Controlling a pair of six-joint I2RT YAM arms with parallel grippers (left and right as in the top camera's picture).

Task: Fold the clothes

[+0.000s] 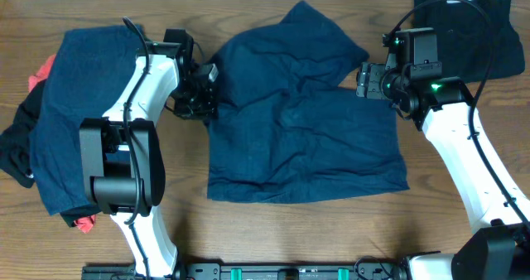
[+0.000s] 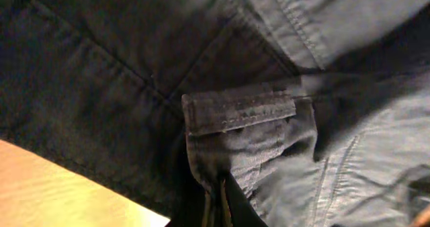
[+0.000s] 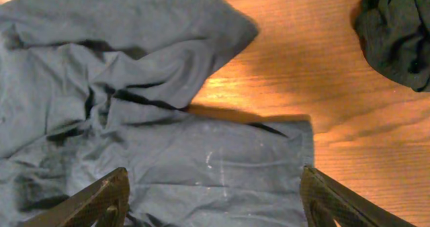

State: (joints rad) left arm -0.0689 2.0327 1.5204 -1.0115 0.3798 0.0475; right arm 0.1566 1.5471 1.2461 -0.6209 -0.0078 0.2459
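At the left pincer (image 2: 217, 203), navy shorts (image 1: 306, 139), perhaps gripped; flap (image 2: 238, 111) hidden overhead.

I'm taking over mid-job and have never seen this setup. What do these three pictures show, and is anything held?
Two white robot arms with two-finger grippers stand at a wooden table. The wide picture looks down from above; the other two come from wrist cameras. A navy garment lies spread in the middle, a pile of navy, black and red-orange clothes left, a black garment top right. The left gripper is pinched shut on the navy garment's left edge. The right gripper hangs open over its right side, empty.
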